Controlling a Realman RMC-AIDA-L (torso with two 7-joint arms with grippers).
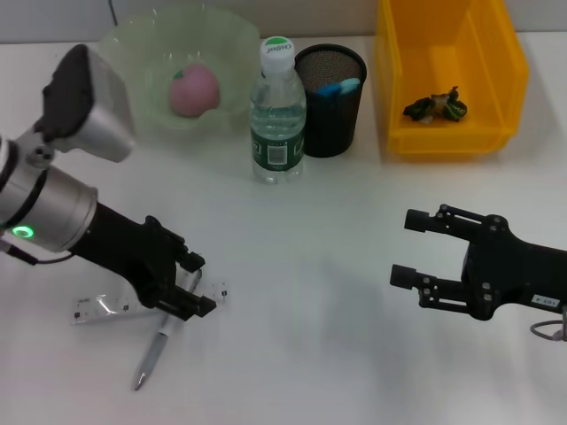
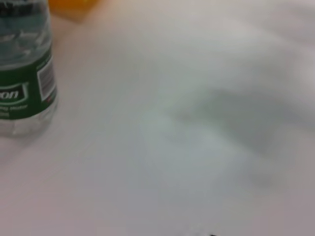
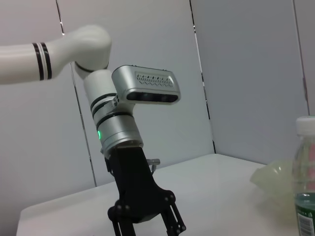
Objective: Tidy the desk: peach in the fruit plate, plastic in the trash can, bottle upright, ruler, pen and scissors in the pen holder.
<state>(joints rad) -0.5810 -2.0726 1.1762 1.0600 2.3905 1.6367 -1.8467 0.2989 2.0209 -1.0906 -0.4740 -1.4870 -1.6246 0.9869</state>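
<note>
Down at the near left of the desk, my left gripper sits low over the pen and the ruler, fingers spread, holding nothing. The pen's long axis slants from its tip near me up toward the fingers, crossing the ruler, which lies flat and nearly crosswise. My right gripper hangs open, well apart on the other side, so the left is the nearer arm. The head view shows both items; the left wrist view shows only the bottle (upright), bare desk and a bit of the orange bin. The pen holder stands beside the bottle.
</note>
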